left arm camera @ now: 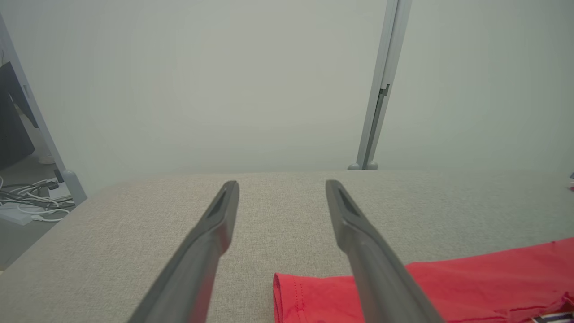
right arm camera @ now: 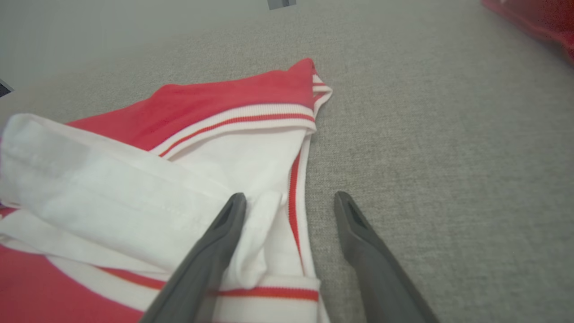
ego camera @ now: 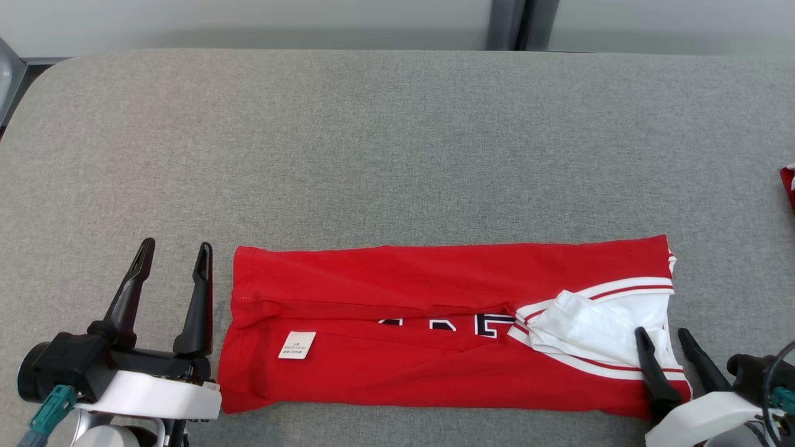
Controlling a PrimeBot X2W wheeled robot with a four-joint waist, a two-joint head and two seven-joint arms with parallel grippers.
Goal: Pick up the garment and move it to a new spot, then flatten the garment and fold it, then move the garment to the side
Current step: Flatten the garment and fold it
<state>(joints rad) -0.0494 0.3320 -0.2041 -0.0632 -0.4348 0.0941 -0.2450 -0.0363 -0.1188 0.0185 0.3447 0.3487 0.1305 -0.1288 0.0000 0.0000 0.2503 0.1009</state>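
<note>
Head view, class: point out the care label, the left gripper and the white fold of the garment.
care label (ego camera: 297,345): head view, its middle.
left gripper (ego camera: 176,244): head view, midway between fingertips.
white fold (ego camera: 587,324): head view, its middle.

Your left gripper (left arm camera: 282,185): jaws spread wide | red garment (left arm camera: 471,287): hem corner between jaws, rest past the view's right jaw | grey table (left arm camera: 134,233) beneath

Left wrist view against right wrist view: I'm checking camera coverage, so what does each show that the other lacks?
Left wrist view: the open left gripper, the garment's plain red hem, a wall post and floor cables. Right wrist view: the open right gripper at the garment's white striped trim, plus another red cloth. Shared: the red garment on the grey table.
</note>
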